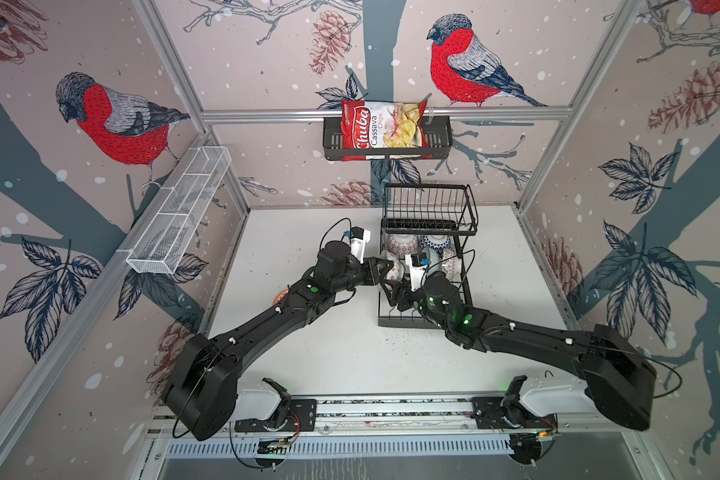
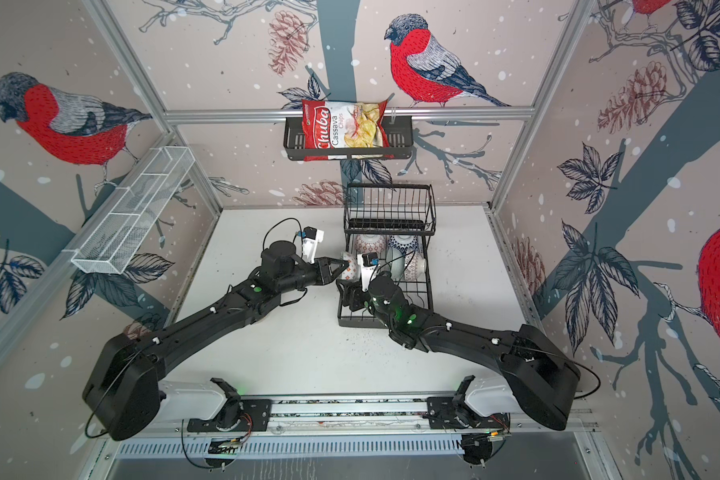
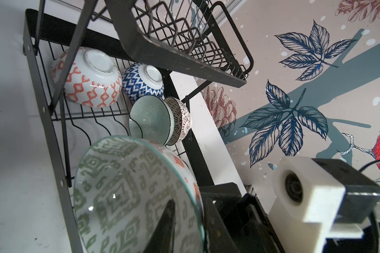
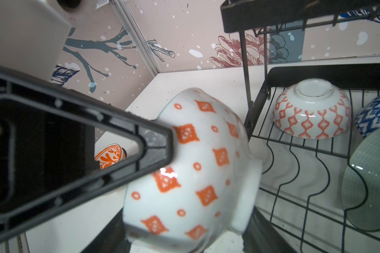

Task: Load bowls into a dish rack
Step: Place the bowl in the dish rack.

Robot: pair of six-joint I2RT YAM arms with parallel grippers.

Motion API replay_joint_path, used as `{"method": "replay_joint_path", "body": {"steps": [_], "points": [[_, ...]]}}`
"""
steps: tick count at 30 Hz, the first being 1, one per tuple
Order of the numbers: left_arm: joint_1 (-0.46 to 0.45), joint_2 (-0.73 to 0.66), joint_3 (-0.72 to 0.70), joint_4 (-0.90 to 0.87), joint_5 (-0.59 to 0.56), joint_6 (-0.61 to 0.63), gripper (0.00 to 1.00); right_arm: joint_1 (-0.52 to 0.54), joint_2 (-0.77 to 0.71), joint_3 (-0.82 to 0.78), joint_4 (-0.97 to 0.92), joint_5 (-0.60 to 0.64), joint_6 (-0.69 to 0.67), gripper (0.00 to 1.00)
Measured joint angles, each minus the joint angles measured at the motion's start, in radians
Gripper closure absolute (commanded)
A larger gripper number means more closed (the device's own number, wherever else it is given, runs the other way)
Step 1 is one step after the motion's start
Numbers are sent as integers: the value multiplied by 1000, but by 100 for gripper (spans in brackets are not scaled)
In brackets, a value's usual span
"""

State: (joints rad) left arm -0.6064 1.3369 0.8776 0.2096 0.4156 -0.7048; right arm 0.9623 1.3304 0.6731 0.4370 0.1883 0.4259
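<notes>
Left pincer (image 1: 385,268) astride orange-diamond bowl (image 4: 195,164), grip unclear, beside upright of dish rack (image 3: 52,142)

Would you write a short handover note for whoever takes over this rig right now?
Left gripper: one finger inside, one outside the orange-diamond bowl; grip unclear.
Right gripper: at that bowl, jaws wide; hold unclear.
Done: in the dish rack, orange-lattice bowl, blue bowl, green-ringed bowl, brown-patterned bowl.
Remaining: seat the orange-diamond bowl, now at the rack's edge; fetch the orange-leaf bowl from the table.

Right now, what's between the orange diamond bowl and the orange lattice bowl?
Only the dish rack's upright post and empty wavy dividers, in the right wrist view.
</notes>
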Motion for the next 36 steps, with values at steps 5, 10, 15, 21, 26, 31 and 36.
{"method": "replay_joint_path", "body": {"steps": [5,10,15,21,26,31,36], "points": [[0,10,4,2,-1,0,70,0,3,-3,0,8,0,42],[0,11,8,3,-1,0,62,0,3,-6,0,20,4,42],[0,8,16,2,-6,6,48,-6,3,-6,0,28,18,42],[2,-11,30,0,-29,21,37,-21,-6,-6,-13,39,22,42],[6,-32,32,-6,-51,31,37,-34,-17,-9,-37,47,21,42],[11,-53,24,-13,-61,36,36,-58,-25,-21,-57,54,21,42],[21,-66,-5,-13,-78,35,36,-85,-23,-23,-73,71,17,43]]}}
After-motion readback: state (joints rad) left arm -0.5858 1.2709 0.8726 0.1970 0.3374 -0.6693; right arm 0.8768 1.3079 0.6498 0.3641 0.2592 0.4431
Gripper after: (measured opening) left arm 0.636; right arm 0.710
